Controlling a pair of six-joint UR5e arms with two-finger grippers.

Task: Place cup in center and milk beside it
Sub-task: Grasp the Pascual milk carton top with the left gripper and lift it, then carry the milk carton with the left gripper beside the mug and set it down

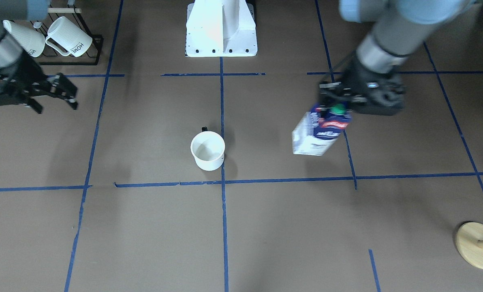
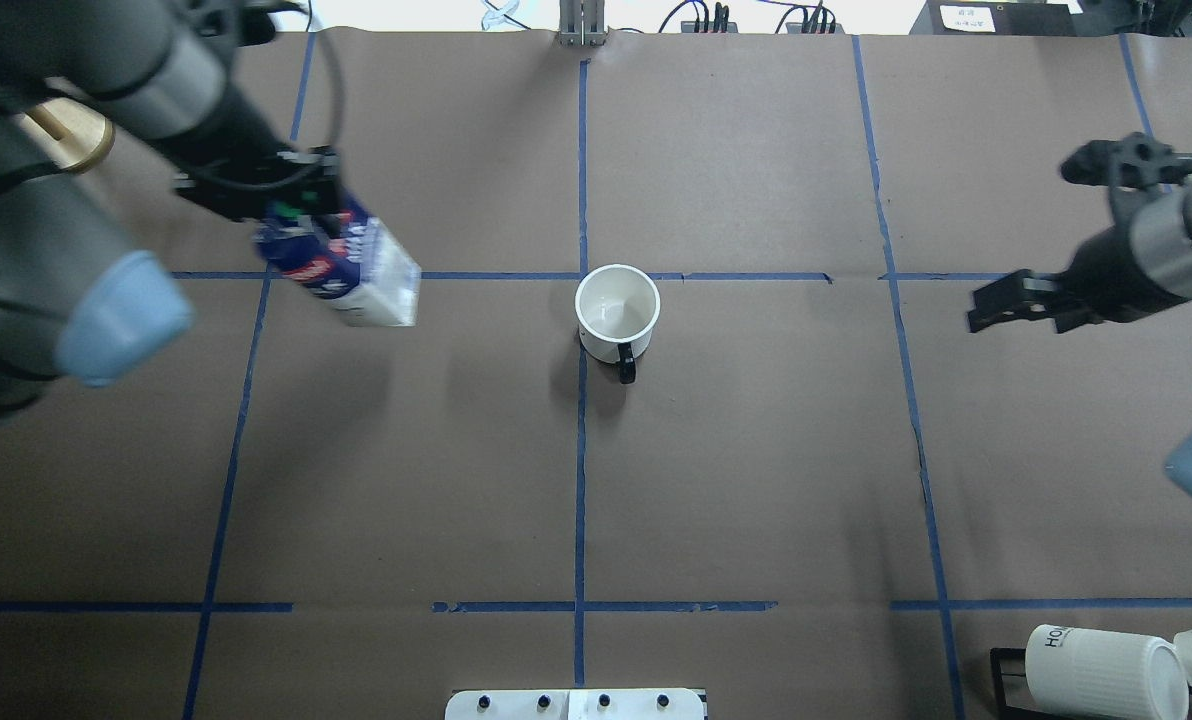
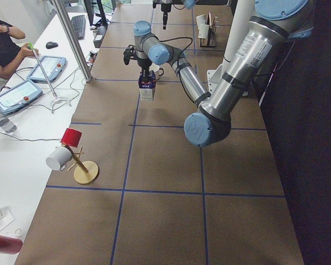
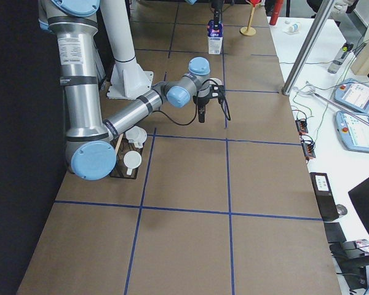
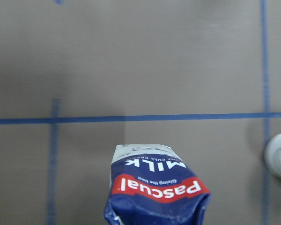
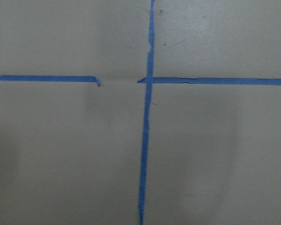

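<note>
The white cup [image 2: 617,305] with a black handle [image 2: 626,365] stands upright just beside the center tape crossing [image 2: 566,272]; its face is hidden. It also shows in the front view [image 1: 208,151]. My left gripper [image 2: 296,205] is shut on the top of the dark blue milk carton [image 2: 341,262], well to the cup's left in the overhead view. The carton [image 1: 320,132] seems to hang a little above the table. The left wrist view shows its "Pascual" label [image 5: 157,192]. My right gripper [image 2: 996,305] is open and empty, far right of the cup.
A black rack with ribbed "HOME" mugs [image 1: 69,38] stands by my right arm, near the robot's base [image 1: 221,32]. A wooden mug stand [image 1: 478,245] sits at the far corner on my left side, with a red and a white cup [image 3: 66,146].
</note>
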